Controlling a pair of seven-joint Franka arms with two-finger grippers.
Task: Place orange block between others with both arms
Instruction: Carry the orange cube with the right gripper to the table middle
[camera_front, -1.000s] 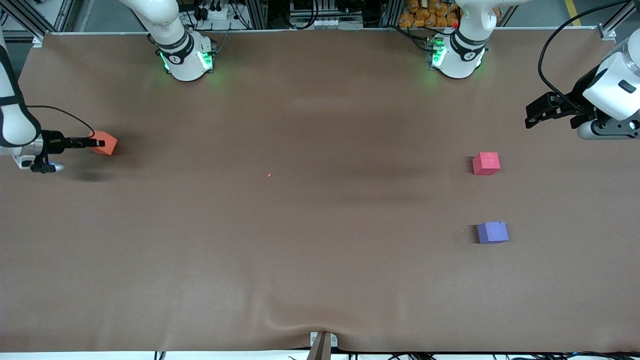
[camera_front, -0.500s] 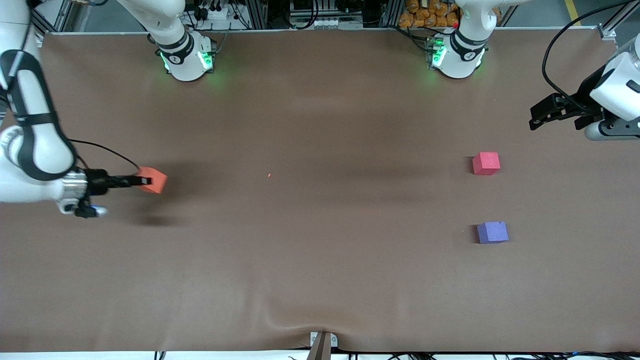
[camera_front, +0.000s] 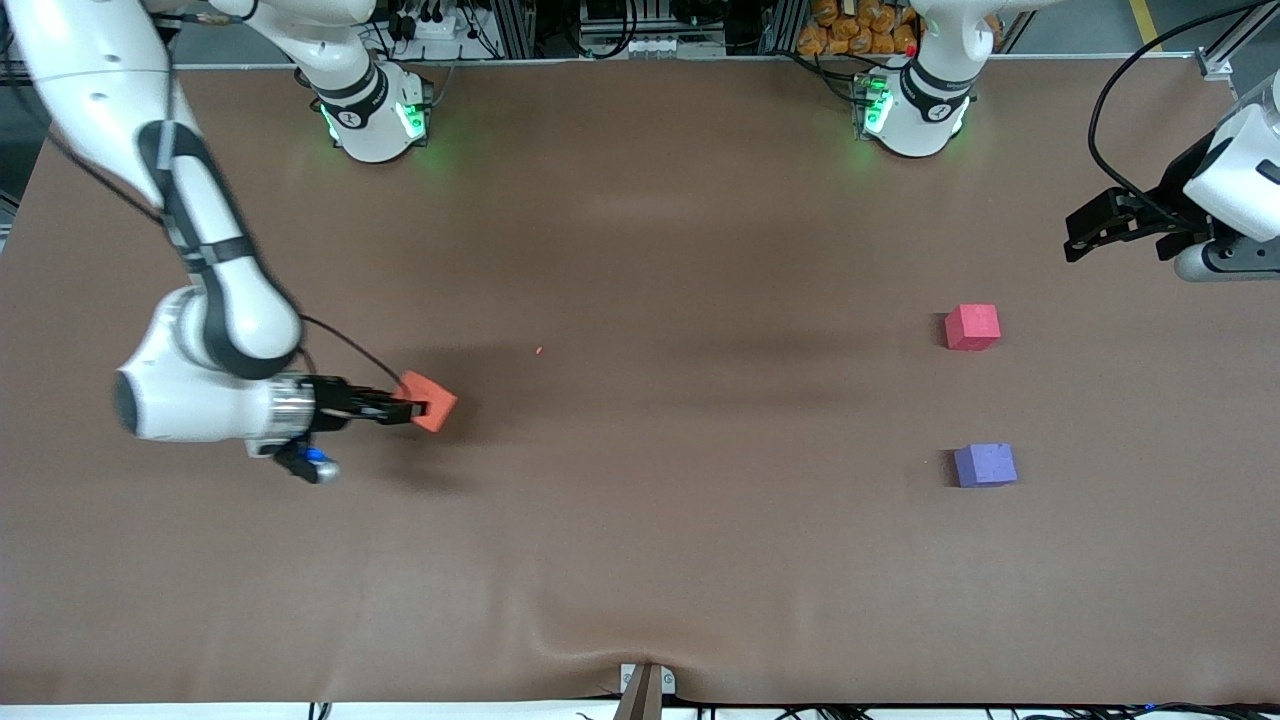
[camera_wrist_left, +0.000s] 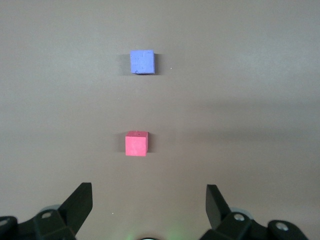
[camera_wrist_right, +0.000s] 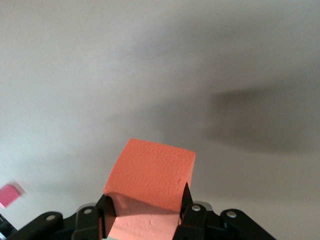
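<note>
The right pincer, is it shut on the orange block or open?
Shut on it: the right pincer clamps the orange block between both fingers, above the table.

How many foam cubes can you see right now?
3. The orange block is held off the table in the shut right gripper. The red cube and purple cube, the purple one nearer the camera, sit toward the left arm's end.

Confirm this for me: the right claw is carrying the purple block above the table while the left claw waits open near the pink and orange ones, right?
Not quite. The right claw is carrying the orange block, as the right wrist view shows. The purple block sits on the table beside the pink block, near the open, waiting left claw.
</note>
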